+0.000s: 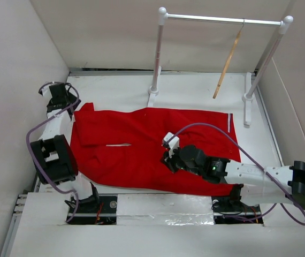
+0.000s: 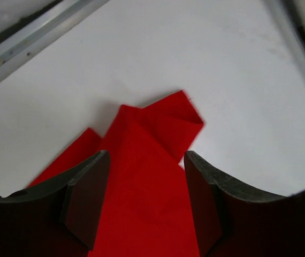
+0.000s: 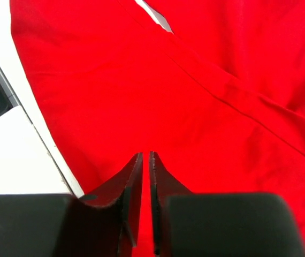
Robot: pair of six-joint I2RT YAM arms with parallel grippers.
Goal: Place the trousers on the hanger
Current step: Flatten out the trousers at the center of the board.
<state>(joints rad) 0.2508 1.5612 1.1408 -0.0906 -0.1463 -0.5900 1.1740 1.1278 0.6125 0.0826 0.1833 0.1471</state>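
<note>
The left gripper [image 2: 146, 158] has its fingers spread wide over a folded-over corner of the trousers [image 2: 142, 203], at the garment's far left end. The right gripper [image 3: 146, 156] has its fingers pressed almost together, with only a thin slit between them, well above the red cloth towards its near edge; whether any fabric is nipped cannot be told. The trousers lie spread across the white table [image 1: 195, 91], and beyond them the hanger [image 1: 227, 63] dangles tilted from the white rail [image 1: 222, 20], well apart from the cloth.
</note>
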